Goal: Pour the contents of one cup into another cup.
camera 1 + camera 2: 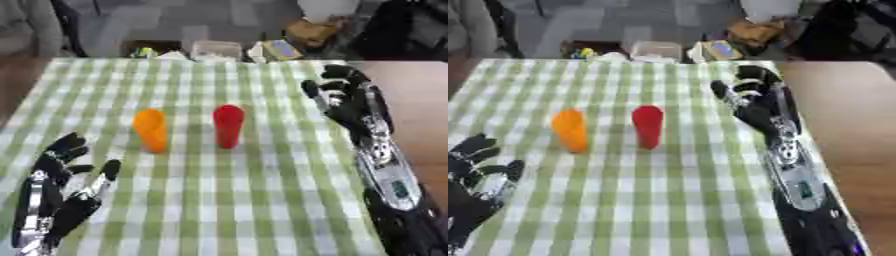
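Surface: green-checked counter (262, 200), clutter along its far edge.
Red cup (228, 126): upright mid-counter, untouched.
Orange cup (150, 130): upright just left of red cup, apart.
Right hand (343, 100): right of red cup, fingers partly curled, empty.
Left hand (66, 172): nearer than orange cup, fingers relaxed, empty.
Progress: judged unstarted; grasp, lift, pour remain.

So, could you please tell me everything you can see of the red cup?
The red cup is tall, narrow and plain, apparently plastic, with a rounded top. It stands upright on the green-and-white checked tablecloth, just right of the orange cup with a gap between. Neither robot hand touches it. Its contents cannot be seen.
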You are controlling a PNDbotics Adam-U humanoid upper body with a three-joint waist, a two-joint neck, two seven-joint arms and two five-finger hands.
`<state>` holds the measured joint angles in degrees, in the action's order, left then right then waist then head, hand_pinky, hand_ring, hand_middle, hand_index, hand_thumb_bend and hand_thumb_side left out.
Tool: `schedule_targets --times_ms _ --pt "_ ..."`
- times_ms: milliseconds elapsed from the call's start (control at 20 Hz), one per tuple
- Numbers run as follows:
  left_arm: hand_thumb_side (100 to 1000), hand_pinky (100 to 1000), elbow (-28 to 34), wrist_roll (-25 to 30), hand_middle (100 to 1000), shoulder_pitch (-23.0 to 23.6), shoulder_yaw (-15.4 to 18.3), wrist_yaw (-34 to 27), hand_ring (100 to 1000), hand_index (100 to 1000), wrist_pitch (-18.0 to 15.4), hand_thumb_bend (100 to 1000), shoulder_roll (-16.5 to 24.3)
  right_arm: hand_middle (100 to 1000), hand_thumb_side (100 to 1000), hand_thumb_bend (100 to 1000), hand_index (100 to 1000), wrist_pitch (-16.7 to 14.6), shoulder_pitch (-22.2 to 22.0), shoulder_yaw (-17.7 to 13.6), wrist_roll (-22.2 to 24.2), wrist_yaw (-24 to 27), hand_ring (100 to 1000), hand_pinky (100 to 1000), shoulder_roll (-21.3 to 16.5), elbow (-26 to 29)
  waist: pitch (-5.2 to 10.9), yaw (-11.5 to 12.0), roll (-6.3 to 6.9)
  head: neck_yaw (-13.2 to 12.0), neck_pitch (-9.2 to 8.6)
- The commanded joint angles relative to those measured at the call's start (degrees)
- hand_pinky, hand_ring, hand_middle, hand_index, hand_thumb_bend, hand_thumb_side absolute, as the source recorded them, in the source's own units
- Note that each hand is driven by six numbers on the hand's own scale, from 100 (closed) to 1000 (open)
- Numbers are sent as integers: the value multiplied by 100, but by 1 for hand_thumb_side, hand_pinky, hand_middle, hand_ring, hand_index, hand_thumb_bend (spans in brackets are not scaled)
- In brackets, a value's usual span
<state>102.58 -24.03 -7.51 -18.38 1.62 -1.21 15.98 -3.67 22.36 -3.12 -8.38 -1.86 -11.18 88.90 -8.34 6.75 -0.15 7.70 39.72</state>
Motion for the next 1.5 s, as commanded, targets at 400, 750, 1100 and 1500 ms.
schedule_targets --times_ms 400,750,1100,1500 --pt "324 657 104 6 742 -49 -6 20 787 850 21 613 48 642 261 745 727 -36 71 11 166 -183 605 461 -42 93 57 -3 5 5 -47" --pt "325 659 117 -10 744 -100 -38 143 792 853 200 637 161 642 264 743 727 -35 78 22 176 -188 605 461 -52 94 63 2 5 5 -53" --pt "340 668 -103 -449 753 -317 -154 108 805 866 581 726 468 641 267 741 727 -37 82 40 186 -186 605 461 -63 91 69 -13 12 -14 -60" --pt "340 667 -967 -844 753 -955 -457 -211 804 875 674 732 736 641 269 739 727 -39 91 66 204 -177 605 461 -59 89 50 -65 -2 -56 -60"
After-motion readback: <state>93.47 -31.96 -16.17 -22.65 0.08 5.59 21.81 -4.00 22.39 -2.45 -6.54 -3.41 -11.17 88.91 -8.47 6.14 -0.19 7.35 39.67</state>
